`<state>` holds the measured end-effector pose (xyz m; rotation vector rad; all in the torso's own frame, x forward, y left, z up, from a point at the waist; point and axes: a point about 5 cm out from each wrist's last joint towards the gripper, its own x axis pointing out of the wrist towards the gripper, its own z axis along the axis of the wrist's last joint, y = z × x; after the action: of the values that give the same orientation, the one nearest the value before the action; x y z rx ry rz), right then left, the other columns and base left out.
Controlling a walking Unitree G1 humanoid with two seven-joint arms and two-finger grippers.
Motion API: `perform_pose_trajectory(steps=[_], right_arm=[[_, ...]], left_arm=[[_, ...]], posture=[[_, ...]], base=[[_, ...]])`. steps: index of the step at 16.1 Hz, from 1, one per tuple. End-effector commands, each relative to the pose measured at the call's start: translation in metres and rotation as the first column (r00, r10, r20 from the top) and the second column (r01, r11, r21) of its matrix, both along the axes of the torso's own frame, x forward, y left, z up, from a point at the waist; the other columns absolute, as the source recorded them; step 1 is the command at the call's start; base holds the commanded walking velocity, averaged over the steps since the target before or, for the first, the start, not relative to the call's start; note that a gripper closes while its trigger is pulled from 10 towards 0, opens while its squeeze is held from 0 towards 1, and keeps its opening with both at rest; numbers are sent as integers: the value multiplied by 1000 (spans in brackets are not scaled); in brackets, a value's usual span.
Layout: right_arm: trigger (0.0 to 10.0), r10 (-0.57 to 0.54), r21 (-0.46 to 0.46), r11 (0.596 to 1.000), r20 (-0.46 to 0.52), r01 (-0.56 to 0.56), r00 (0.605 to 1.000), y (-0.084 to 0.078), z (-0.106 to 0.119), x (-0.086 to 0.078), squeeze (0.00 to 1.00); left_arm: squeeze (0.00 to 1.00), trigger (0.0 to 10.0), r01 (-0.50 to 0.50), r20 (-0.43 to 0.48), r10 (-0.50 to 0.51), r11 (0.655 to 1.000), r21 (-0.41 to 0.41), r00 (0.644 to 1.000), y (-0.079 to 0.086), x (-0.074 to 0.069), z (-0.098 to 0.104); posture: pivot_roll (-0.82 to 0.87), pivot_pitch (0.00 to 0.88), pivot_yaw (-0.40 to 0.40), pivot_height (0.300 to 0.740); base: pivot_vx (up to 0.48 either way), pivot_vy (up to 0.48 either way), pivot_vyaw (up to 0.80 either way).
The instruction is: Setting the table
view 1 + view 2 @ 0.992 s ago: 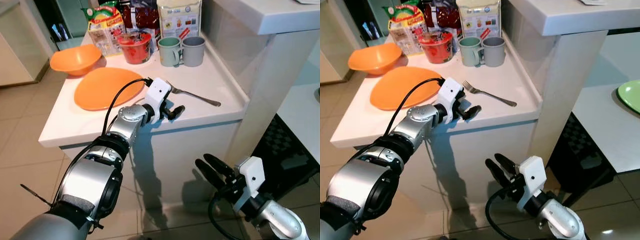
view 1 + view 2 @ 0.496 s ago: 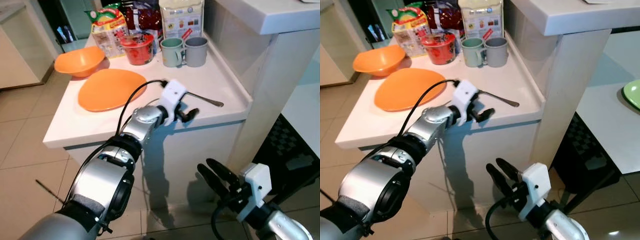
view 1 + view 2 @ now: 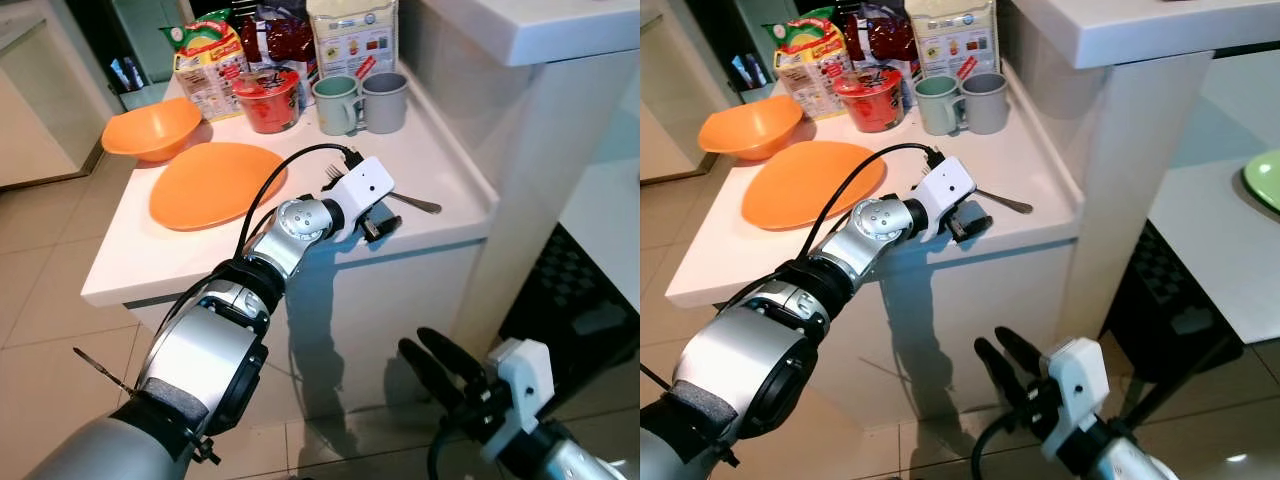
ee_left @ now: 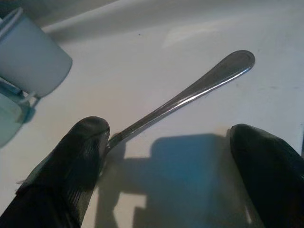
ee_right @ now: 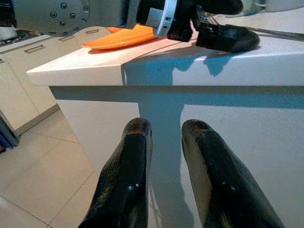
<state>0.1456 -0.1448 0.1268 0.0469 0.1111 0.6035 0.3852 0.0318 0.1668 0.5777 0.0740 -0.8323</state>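
Observation:
A silver fork (image 3: 412, 201) lies on the white counter (image 3: 180, 255) near its front right corner, tines pointing to the orange plate (image 3: 215, 182). My left gripper (image 3: 376, 224) is open at the counter's front edge, right over the fork. In the left wrist view the fork's handle (image 4: 190, 94) runs between the two black fingers (image 4: 80, 156), and one of them touches its neck. An orange bowl (image 3: 152, 128) sits behind the plate. My right gripper (image 3: 440, 365) hangs low in front of the counter, open and holding nothing.
A green mug (image 3: 335, 103), a grey mug (image 3: 386, 100), a red noodle cup (image 3: 268, 98) and food packages (image 3: 350, 35) line the back of the counter. A white pillar (image 3: 560, 170) stands at the right. Beige tiled floor (image 3: 40, 330) lies to the left.
My left gripper has moved right along the counter's front edge and now straddles the fork. The right arm has stayed low. The camera shifted slightly.

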Motion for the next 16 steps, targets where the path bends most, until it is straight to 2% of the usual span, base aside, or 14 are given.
perform_pose_trajectory(steps=[1,2,3,4,5,6,7,8,9,12,13,16], right_arm=[[10000,3,-1,1000,-7,-3,1000,1,4,-6,0],[10000,1,-2,1000,-9,-1,1000,1,5,-7,0],[10000,-8,-2,1000,-13,8,1000,0,7,-12,0],[10000,-8,-1,1000,-15,8,1000,0,7,-12,0],[10000,-6,-3,1000,-21,6,1000,-1,8,-16,0],[10000,-5,-10,1000,-28,5,1000,-3,10,-21,0],[10000,-6,-18,1000,-34,6,999,-5,12,-24,0],[10000,-6,-21,1000,-37,6,999,-6,12,-26,0],[10000,-8,-26,1000,-44,7,999,-7,13,-29,0],[10000,-9,-32,999,-57,7,998,-7,14,-34,0],[10000,-12,-33,999,-63,10,998,-7,15,-36,0],[10000,-21,-40,999,-59,19,998,-8,15,-34,0]], left_arm=[[0,10000,-83,-115,101,985,151,988,23,-4,-36],[0,10000,-106,-129,123,986,130,984,24,-4,-36],[0,10000,-239,-246,220,970,-47,944,27,-1,-36],[0,10000,-275,-283,239,956,-97,929,27,-1,-36],[0,10000,-375,-381,274,900,-223,883,24,-1,-36],[0,10000,-454,-461,286,836,-309,840,19,-3,-39],[0,10000,-484,-506,273,802,-351,818,12,-5,-41],[0,10000,-495,-526,264,788,-365,809,9,-7,-42],[0,10000,-524,-568,251,759,-388,784,2,-9,-44],[0,10000,-567,-644,213,713,-413,735,-14,-15,-48],[0,10000,-562,-646,202,715,-417,736,-23,-18,-46],[0,10000,-529,-602,187,713,-460,776,-30,-13,-30]], posture=[[-198,131,186,740],[-201,134,186,740],[-206,139,185,740],[-207,141,185,740],[-219,154,177,740],[-229,165,166,740],[-236,171,164,740],[-239,172,164,740],[-244,175,164,740],[-262,179,164,740],[-269,177,162,740],[-272,171,160,740]], base=[[0,0,0],[0,0,0],[0,0,0],[0,0,0],[0,0,0],[0,0,0],[0,0,0],[0,0,0],[0,0,0],[0,0,0],[0,0,0],[0,0,0]])
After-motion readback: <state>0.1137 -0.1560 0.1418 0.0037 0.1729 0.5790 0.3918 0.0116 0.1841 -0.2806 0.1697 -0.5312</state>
